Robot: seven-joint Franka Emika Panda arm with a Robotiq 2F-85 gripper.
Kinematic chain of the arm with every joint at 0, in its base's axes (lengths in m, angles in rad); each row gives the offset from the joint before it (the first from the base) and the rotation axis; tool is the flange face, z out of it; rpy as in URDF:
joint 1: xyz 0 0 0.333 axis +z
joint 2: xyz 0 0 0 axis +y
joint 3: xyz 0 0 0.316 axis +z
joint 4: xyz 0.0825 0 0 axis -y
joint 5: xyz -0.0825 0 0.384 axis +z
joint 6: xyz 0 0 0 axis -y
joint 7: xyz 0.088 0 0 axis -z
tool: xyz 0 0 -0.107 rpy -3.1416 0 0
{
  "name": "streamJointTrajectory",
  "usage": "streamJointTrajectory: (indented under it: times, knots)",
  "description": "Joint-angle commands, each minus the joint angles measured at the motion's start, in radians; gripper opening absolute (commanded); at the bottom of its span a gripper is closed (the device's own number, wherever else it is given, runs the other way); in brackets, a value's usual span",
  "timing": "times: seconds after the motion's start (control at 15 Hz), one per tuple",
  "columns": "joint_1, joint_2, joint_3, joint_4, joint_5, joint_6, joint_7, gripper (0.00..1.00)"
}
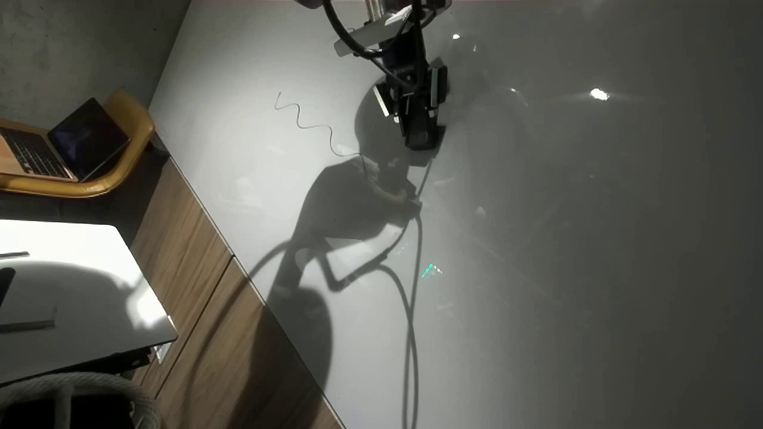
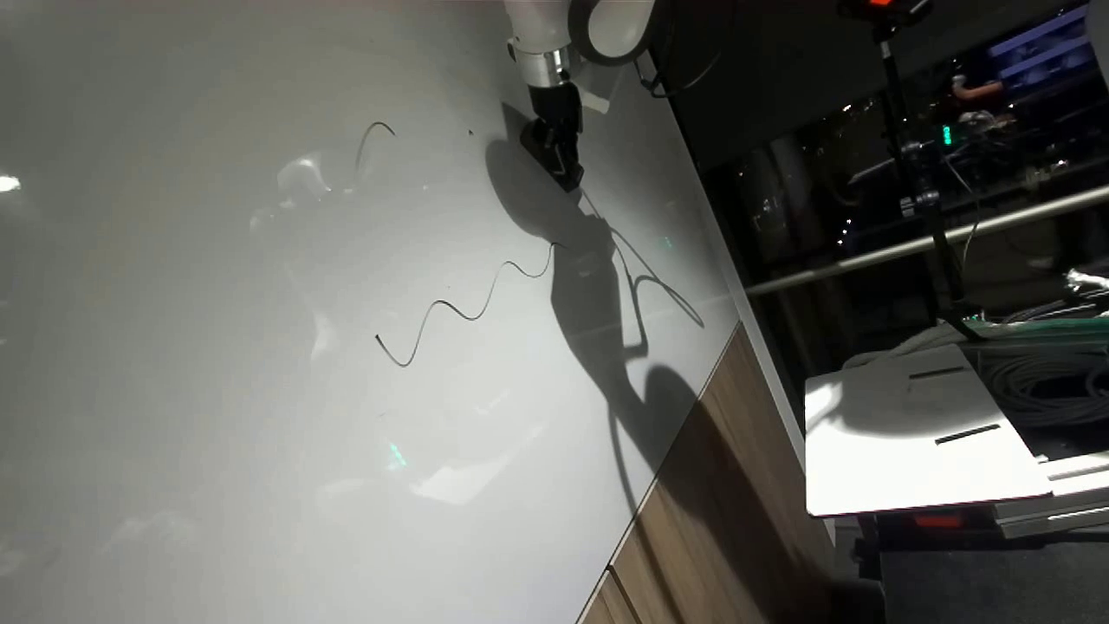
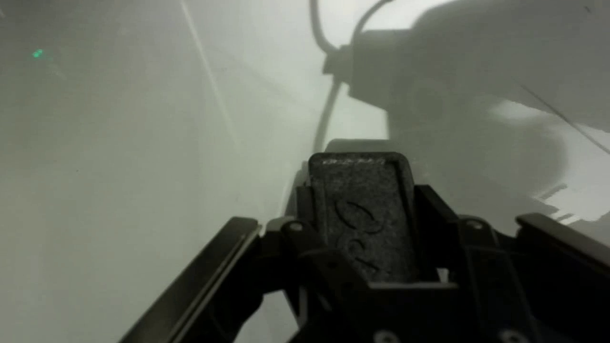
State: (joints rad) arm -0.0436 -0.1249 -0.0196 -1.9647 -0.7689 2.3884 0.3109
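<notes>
My gripper (image 3: 364,209) is shut on a dark grey, felt-like block (image 3: 357,181) that resembles a board eraser, with curved black marks on its face. The fingers clasp it from both sides. In both exterior views the gripper (image 1: 420,110) holds the block (image 1: 422,136) at or very near a glossy white board (image 2: 217,390); contact cannot be made out. A thin wavy black line (image 2: 472,317) runs over the board, and part of that line (image 1: 330,136) shows beside the arm's shadow. A short curved stroke (image 2: 378,124) sits farther off. In the wrist view a thin dark line (image 3: 562,116) lies to the right.
Wood panelling (image 1: 197,238) borders the board. Beyond it are a laptop (image 1: 89,140) on a yellow chair (image 1: 128,119) and a white tabletop (image 1: 89,286). A dark stand (image 2: 927,191) rises by the windows. The arm's large shadow falls across the board.
</notes>
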Motion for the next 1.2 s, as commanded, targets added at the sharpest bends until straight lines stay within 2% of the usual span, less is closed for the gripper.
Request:
streamJointTrajectory:
  times: [0.0, 0.67, 0.93, 1.13]
  knots:
    - [0.008, 0.03, 0.018, -0.002, 0.015, 0.057, 0.007, 0.29]
    - [0.111, 0.073, 0.16, 0.081, -0.009, -0.059, 0.019, 0.29]
    - [0.136, 0.076, 0.176, 0.144, -0.021, -0.128, -0.017, 0.29]
    - [0.129, 0.056, 0.157, 0.193, -0.012, -0.174, -0.087, 0.29]
